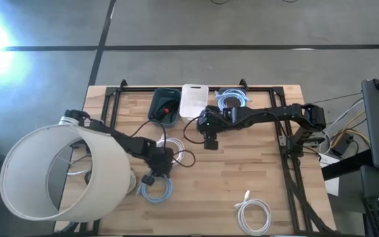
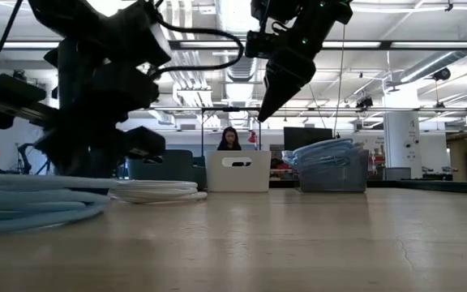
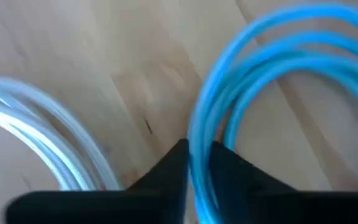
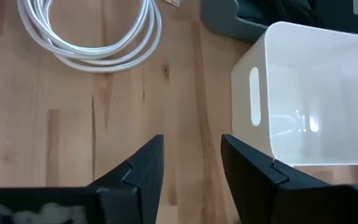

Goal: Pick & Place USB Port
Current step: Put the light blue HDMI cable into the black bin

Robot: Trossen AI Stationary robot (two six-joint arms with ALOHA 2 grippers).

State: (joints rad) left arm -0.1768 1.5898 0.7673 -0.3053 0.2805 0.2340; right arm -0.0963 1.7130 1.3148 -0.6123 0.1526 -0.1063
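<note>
A light-blue cable coil [image 1: 156, 192] [image 2: 23, 207] lies on the wooden table near its near-left part. My left gripper [image 1: 151, 178] [image 3: 197, 180] stands over the coil's far edge, shut on its strands. A white cable coil [image 1: 178, 157] [image 3: 42, 130] [image 4: 92, 37] lies just beyond it. My right gripper [image 1: 210, 143] [image 4: 191, 162] [image 2: 264, 113] hangs open above the table's middle, holding nothing, near the white bin [image 1: 194, 99] [image 4: 316, 81]. My left gripper pinches strands of the blue coil [image 3: 199, 134] between its two fingers [image 3: 166, 174], coming from above and pointing down. The strands run through the narrow gap between the fingers. The rest of the coil [image 3: 278, 56] spreads out over the wood; the low view shows it lying on the table.
Three bins stand in a row at the far edge: a dark one [image 1: 164, 106], the white one, and one holding blue cables [image 1: 232, 100] [image 2: 331, 166]. Another white coil [image 1: 254, 214] lies near the near edge. A large white lampshade [image 1: 58, 174] covers the left side. A person [image 2: 229, 139] sits beyond the table.
</note>
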